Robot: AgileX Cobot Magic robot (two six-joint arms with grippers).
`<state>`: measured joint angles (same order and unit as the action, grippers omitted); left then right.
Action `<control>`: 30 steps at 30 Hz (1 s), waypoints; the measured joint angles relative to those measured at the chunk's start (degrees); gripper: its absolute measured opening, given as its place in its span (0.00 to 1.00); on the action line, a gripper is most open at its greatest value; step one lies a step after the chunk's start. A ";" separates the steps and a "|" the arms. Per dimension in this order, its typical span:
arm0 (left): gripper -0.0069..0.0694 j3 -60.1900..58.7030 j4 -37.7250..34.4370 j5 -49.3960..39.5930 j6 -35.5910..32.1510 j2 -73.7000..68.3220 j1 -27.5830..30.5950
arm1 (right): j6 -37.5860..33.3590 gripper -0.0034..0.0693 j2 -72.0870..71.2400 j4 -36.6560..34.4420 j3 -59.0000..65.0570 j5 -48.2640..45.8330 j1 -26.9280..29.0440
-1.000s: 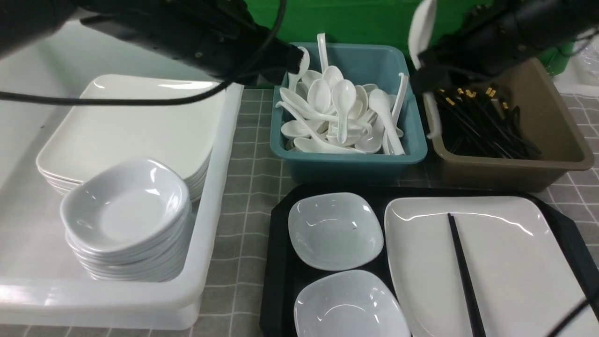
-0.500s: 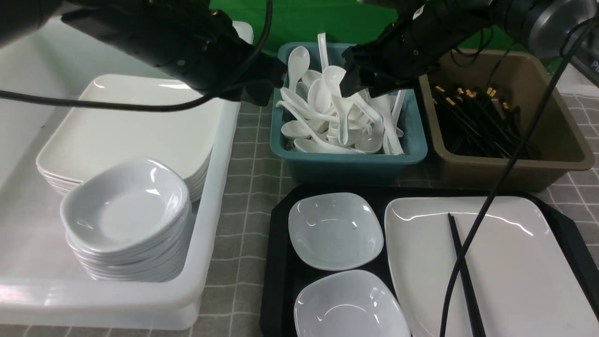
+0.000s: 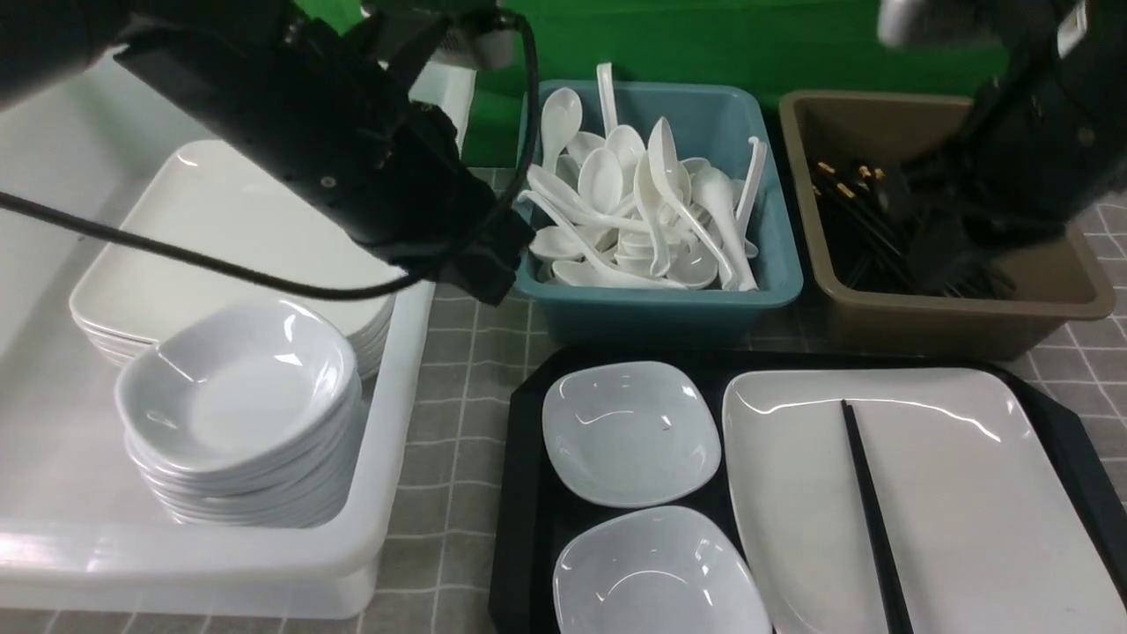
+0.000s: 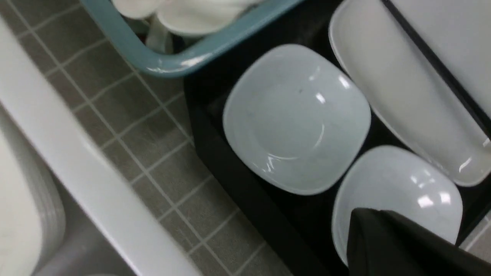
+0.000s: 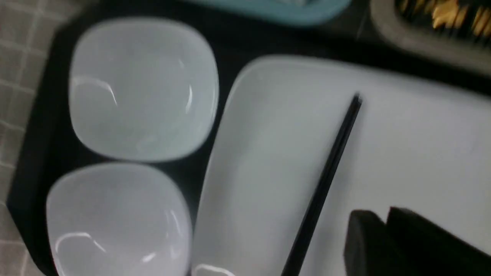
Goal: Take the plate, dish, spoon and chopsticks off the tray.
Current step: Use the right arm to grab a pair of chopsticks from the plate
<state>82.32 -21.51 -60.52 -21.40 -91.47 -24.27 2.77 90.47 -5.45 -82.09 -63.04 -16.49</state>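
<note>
White bin [image 3: 379, 493] on the L, stacked plates [image 3: 264, 229] and bowls [image 3: 238, 387] inside; the L wrist cam gets mostly the tray, just a strip of its wall. Tray [image 3: 519, 546] front and centre, plate [image 3: 1012, 493] on its R side. Teal bin [image 3: 660, 317] and brown bin [image 3: 968, 326] behind, teal nearly whole in front view, brown partly hidden by the R arm, just edges from the R wrist. Two dishes [image 3: 629, 431] [image 3: 660, 577] on the tray, L of the plate. L gripper [image 3: 497, 286] shut, nothing held; R gripper [image 5: 385, 216] a blur up front, but its wrist cam shows tips a crack apart, empty! Chopsticks [image 3: 872, 511] lying together on the plate, spoons [image 3: 647, 202] heaped in teal.
</note>
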 joint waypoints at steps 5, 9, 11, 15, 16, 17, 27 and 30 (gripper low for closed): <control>0.09 -4.38 1.42 0.22 -0.26 0.00 -5.49 | 4.71 0.56 -1.60 0.27 21.27 13.88 0.00; 0.09 -7.08 1.85 1.74 0.13 0.00 -7.82 | 5.71 0.68 0.25 0.17 27.59 20.70 0.00; 0.09 -7.60 1.91 2.42 0.19 0.00 -8.10 | 6.00 0.70 1.72 0.17 28.79 22.53 0.00; 0.09 -7.84 2.18 3.57 0.30 0.00 -8.09 | 6.55 0.71 4.05 -0.01 29.08 24.89 -0.33; 0.09 -7.84 2.25 3.62 0.30 0.00 -8.09 | 6.55 0.71 4.38 -0.11 29.13 25.17 -0.41; 0.09 -7.84 2.25 3.64 0.30 0.00 -8.09 | 6.63 0.71 4.72 -0.19 29.13 25.48 -0.82; 0.09 -7.84 2.36 4.16 0.31 0.00 -8.09 | 6.78 0.54 7.33 0.44 28.77 26.51 -2.00; 0.09 -7.84 2.38 4.16 0.36 0.00 -8.09 | 5.86 0.24 7.33 0.84 28.77 26.51 -2.00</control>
<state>74.48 -19.13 -56.36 -21.03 -91.47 -32.37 8.64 97.79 -4.61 -53.32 -36.53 -18.49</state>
